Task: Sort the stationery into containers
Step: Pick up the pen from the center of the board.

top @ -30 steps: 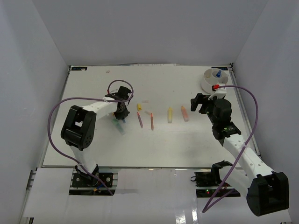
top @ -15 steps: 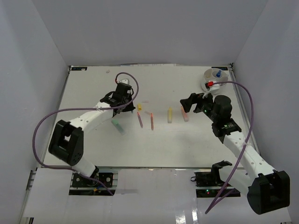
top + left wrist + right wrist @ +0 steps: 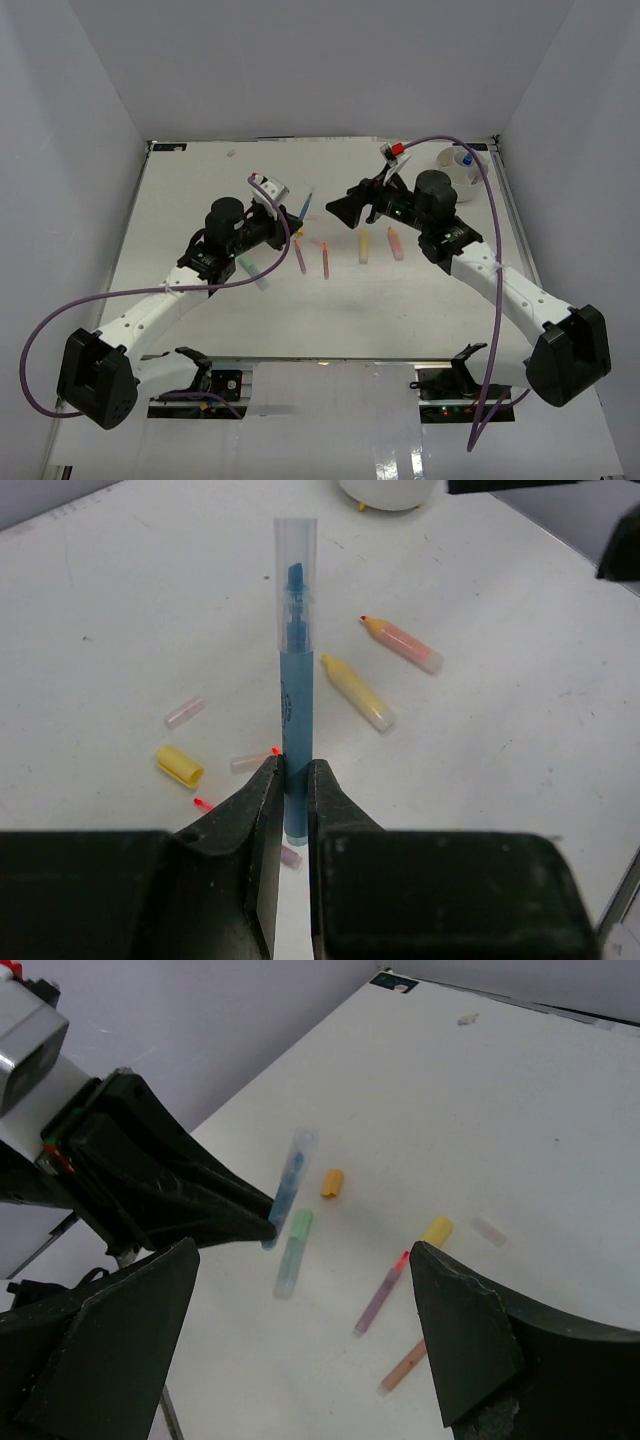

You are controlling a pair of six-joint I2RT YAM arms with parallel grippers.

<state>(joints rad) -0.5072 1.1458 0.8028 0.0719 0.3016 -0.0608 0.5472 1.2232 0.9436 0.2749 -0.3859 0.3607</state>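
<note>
Blue highlighter (image 3: 296, 680) with clear cap, pinched near its tail end between the clenched fingers of the left gripper (image 3: 291, 790), cap pointing toward twelve o'clock in the left wrist view, lifted above the table (image 3: 200, 320). Likely light, rigid and smooth-barrelled, so prone to pivoting or slipping under a tail-end pinch; better taken across the middle of the barrel, clear of the cap. Lying on the table beneath: yellow highlighter (image 3: 356, 691) and orange highlighter (image 3: 402, 642) toward two o'clock, small yellow cap (image 3: 179, 766) toward nine o'clock. Green highlighter (image 3: 252, 268) and two slim pens (image 3: 312, 258) in the overhead view. Right gripper (image 3: 352, 207) spread wide and empty, hovering just beside the raised blue tip. White tub (image 3: 452, 172) far off at twelve o'clock, well apart.
</note>
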